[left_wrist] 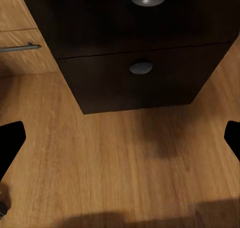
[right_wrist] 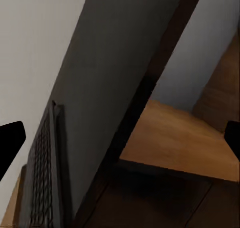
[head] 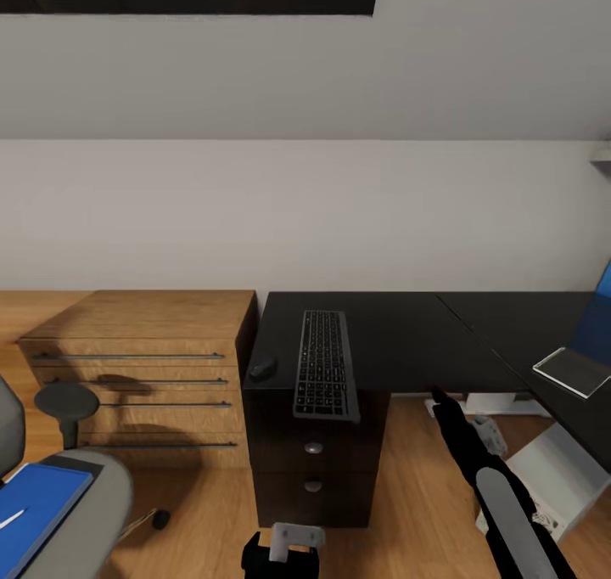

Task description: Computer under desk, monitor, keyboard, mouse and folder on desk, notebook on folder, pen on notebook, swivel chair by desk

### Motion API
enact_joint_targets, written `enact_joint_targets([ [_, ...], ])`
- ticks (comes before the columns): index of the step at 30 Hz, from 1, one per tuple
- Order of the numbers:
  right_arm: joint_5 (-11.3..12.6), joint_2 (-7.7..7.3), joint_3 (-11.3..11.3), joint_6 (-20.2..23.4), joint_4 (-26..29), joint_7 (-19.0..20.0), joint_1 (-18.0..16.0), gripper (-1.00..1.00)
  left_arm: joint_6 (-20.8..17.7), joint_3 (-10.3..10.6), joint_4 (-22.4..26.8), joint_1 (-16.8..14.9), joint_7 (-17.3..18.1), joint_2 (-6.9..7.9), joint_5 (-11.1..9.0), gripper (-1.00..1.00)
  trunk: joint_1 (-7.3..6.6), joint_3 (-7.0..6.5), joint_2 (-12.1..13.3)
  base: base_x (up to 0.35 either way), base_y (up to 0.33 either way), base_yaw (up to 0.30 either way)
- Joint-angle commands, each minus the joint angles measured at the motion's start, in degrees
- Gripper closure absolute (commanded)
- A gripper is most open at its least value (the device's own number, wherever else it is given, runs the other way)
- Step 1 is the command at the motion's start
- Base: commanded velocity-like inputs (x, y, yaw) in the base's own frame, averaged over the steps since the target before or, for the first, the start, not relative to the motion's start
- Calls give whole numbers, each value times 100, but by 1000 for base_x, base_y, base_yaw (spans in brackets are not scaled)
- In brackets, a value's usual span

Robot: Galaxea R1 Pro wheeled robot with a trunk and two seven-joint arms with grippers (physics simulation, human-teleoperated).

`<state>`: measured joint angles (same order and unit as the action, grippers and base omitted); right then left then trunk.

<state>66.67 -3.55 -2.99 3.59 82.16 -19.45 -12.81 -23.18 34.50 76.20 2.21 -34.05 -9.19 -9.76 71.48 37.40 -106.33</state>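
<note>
Both our grippers look spread open, holding nothing. The keyboard [head: 323, 363] hangs over the desk [head: 399, 333] front edge; our right gripper [head: 441, 399] could knock it off reaching in.

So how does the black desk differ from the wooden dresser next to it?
The desk is glossy black, while the dresser is light wood. The desk's drawers have round silver knobs; the dresser's have long thin bar handles. The desk carries the keyboard and mouse; the dresser carries neither. Both stand against the wall.
</note>
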Motion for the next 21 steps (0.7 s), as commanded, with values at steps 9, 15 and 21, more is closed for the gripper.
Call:
enact_joint_targets([
  [9,-1282,-24,861,148,339,-1233,-2,-100,103,-541,-640,-2,15,-81,-78,-100,-198,-157,360,0,-1,0],
  [15,-1540,-32,1059,154,454,-1302,-2,-100,204,-774,-1213,-2,25,-81,-77,-100,-330,-265,600,0,0,0],
  [21,-1686,-89,1114,175,677,-1332,-2,-100,299,-1126,-1760,-2,36,-81,-75,-100,-462,-373,841,0,0,0],
])
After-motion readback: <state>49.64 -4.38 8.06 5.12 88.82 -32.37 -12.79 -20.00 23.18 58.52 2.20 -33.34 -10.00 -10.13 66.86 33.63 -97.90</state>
